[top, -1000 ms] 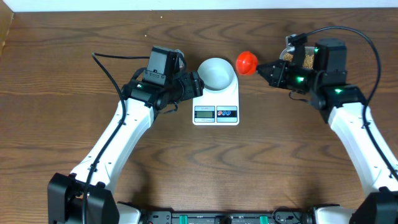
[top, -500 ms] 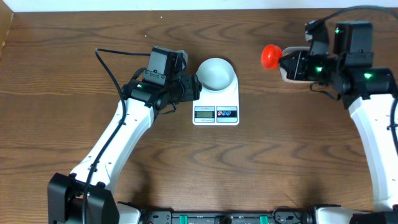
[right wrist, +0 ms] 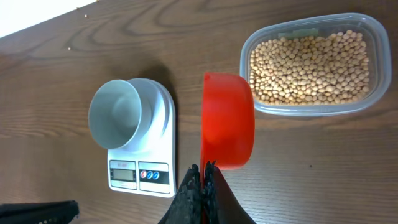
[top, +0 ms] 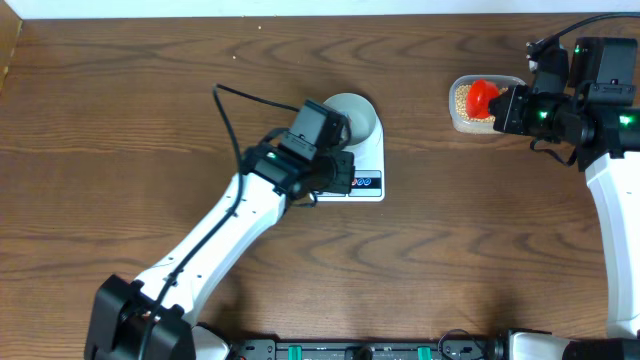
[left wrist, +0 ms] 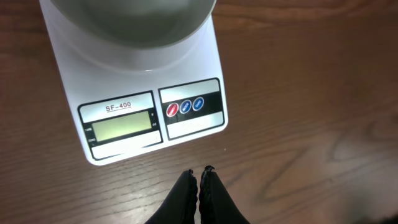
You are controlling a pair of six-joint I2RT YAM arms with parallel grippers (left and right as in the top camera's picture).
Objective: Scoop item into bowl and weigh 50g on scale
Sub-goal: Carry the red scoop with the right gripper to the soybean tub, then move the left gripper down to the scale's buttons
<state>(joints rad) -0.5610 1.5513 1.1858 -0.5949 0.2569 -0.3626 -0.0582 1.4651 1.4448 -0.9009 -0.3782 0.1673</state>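
Your left gripper (top: 338,172) sits from overhead with its fingers pressed together above the front of the scale (top: 372,152), while your right gripper (top: 503,105) is clamped on the red scoop (top: 483,97) over the clear tub (top: 455,118). The beads (top: 462,97) show as a tan-yellow patch in that tub, well apart from the bowl (top: 362,115), which stands on the scale's back half. From the left wrist, your left gripper (left wrist: 199,177) shows both black tips touching, just off the front edge of the scale (left wrist: 130,81), near its grey display (left wrist: 121,127) and round buttons (left wrist: 185,107); the bowl (left wrist: 124,15) fills the top. From the right wrist, your right gripper (right wrist: 202,174) is closed at the base of the red scoop (right wrist: 228,118), beside the clear tub (right wrist: 311,109); the beads (right wrist: 308,59) are small, round and densely packed inside it, and the pale bowl (right wrist: 115,115) rests on the scale (right wrist: 163,124)
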